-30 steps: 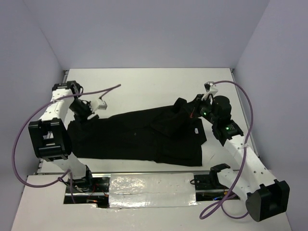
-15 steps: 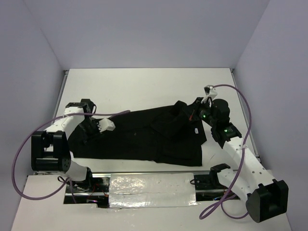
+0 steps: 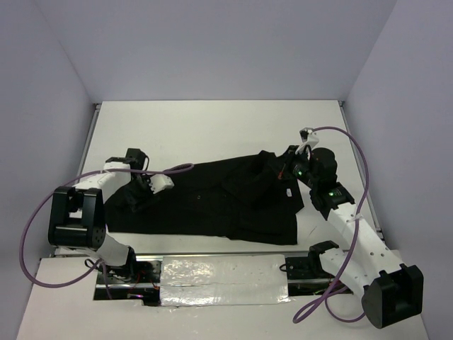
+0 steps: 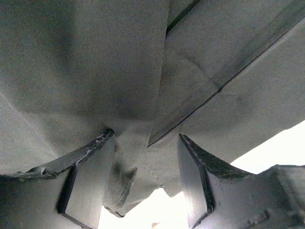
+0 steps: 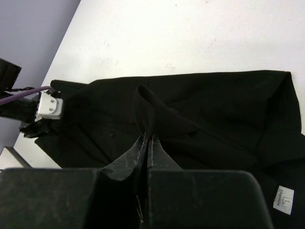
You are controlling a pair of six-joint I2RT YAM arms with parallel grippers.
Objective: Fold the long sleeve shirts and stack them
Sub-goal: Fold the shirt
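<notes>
1 black long sleeve shirt (image 3: 212,205) lies spread on the counter (image 3: 212,124), with 1 white neck label (image 5: 283,199) visible. Right hand (image 5: 147,143) is pinched tight on a raised fold. Left hand (image 4: 145,162) is parted, cloth bunched between its fingers. Sleeves indistinguishable.

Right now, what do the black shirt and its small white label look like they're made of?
Black shirt: soft matte cloth. It lies limp in creases and folds, and the left wrist view shows a fine fabric grain. Whether it is knit or woven is unclear.
White label: probably a thin fabric tag, flat, with small dark lettering. It could be printed or woven.
</notes>
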